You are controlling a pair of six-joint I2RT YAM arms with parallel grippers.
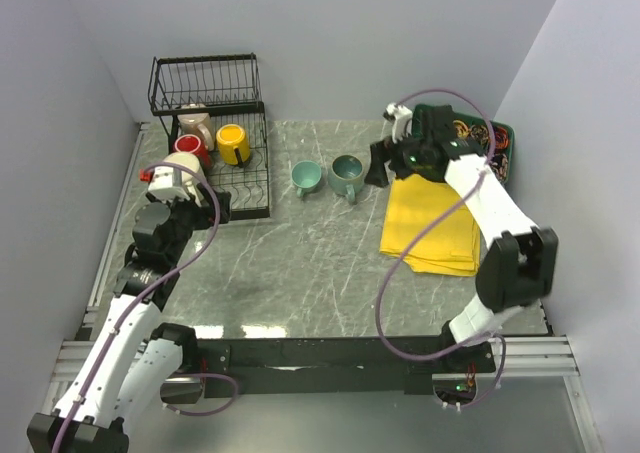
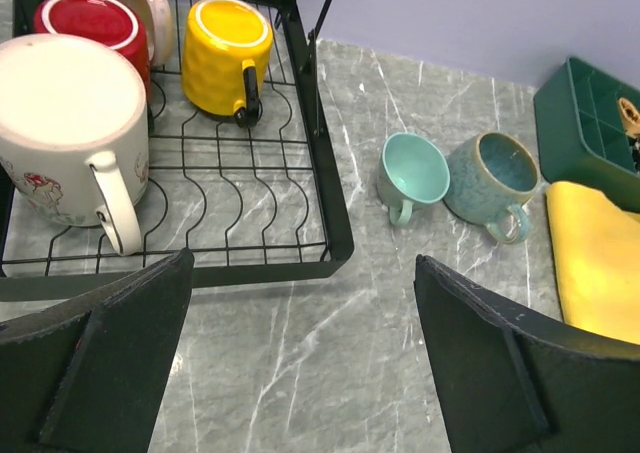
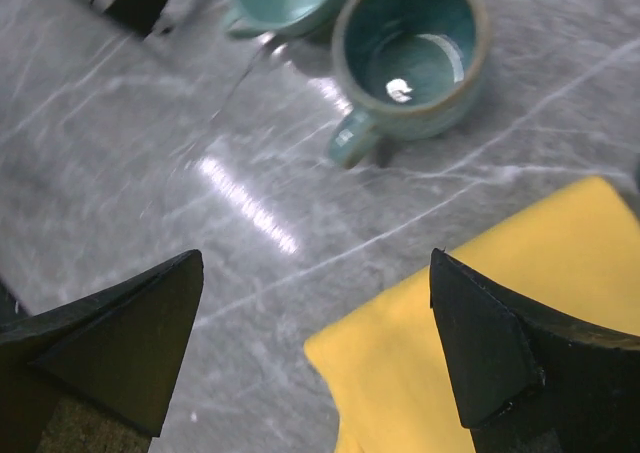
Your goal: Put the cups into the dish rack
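**STATUS: FOUR MUGS IN RACK, TWO ON TABLE, BOTH GRIPPERS WIDE**

The rack [image 2: 250,270] is located at the far left corner of the table [image 1: 300,273]; four mugs are seated on its flat wire base. The cream mug [image 2: 65,123] is set base up at the near left of the rack, with its handle turned toward the front rim; the red mug [image 2: 90,23] is placed just behind it, also base up; the yellow mug [image 2: 225,48] is placed to the right of the red one, base up, with its handle facing the near side; the beige mug [image 1: 196,125] is positioned behind the red one, and its orientation cannot be determined.

Two mugs are left on the table to the right of the rack; the pale teal mug [image 2: 415,173] and the dark teal mug [image 3: 415,53] are set side by side, close together; the dark teal mug is seen upright.

The left gripper [image 2: 310,373] is held at the near edge of the rack; its fingers [image 2: 100,363] are spread wide and nothing is held between them; the cream mug is seen ahead of the left finger, apart from it.

The right gripper [image 3: 315,348] is held above the left edge of the cloth [image 1: 432,223], near the dark teal mug; its fingers [image 3: 110,338] are spread wide and nothing is gripped.

The tray [image 2: 560,133] is located beyond the cloth.
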